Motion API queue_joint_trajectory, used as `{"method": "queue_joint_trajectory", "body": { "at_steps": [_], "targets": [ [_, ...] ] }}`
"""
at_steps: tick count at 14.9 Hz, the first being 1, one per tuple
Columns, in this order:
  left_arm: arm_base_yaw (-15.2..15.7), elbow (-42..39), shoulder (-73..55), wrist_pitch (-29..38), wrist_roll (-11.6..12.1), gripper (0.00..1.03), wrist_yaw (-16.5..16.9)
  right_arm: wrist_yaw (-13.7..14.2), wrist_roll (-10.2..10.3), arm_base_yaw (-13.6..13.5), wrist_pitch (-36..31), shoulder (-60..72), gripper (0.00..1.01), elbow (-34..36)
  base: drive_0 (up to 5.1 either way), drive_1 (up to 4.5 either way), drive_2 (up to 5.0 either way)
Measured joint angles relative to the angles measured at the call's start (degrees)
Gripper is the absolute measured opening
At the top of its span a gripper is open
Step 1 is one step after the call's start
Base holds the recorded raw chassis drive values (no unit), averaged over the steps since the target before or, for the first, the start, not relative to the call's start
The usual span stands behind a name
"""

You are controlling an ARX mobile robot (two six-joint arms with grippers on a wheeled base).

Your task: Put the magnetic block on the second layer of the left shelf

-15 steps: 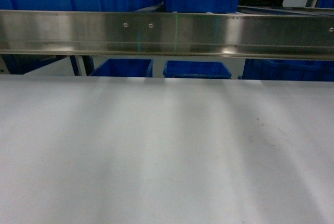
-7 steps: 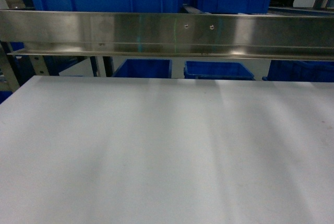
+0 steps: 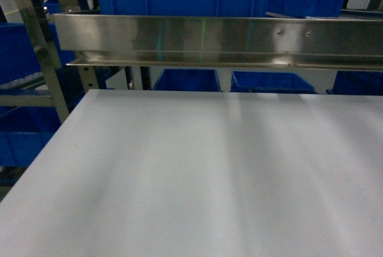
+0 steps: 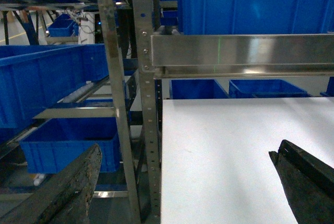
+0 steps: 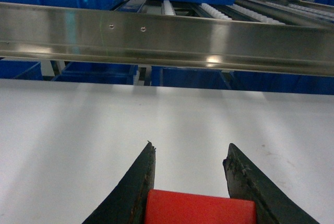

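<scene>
A bright-red magnetic block point(image 5: 201, 207) sits between the right gripper point(image 5: 194, 177)'s black fingers. Deep-blue totes point(image 4: 44, 83) flank shiny steel posts point(image 4: 111, 78) and a plain white tabletop point(image 3: 221, 173).

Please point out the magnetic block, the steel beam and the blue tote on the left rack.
magnetic block point(image 5: 201, 208): right wrist view, top red face.
steel beam point(image 3: 203, 41): head view, front face.
blue tote point(image 4: 47, 83): left wrist view, side wall.

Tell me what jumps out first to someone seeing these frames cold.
The red magnetic block clamped between the right gripper fingers, low over the white tabletop, the only warm colour here. Next, the steel beam across the table's far edge, backed by blue totes. At left stands the steel rack with a deep blue tote on its roller level; the left gripper is spread wide, empty.
</scene>
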State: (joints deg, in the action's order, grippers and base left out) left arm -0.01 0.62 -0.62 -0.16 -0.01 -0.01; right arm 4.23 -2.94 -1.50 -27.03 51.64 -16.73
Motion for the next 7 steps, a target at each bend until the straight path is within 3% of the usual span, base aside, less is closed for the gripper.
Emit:
{"method": "queue_joint_trajectory", "body": {
  "at_steps": [7],
  "targets": [
    [0.0,0.0,0.0,-0.1,0.0,0.98,0.0,0.0,0.0,0.0,-0.1,0.0,0.34,0.1,-5.0,2.41,2.4]
  ]
}}
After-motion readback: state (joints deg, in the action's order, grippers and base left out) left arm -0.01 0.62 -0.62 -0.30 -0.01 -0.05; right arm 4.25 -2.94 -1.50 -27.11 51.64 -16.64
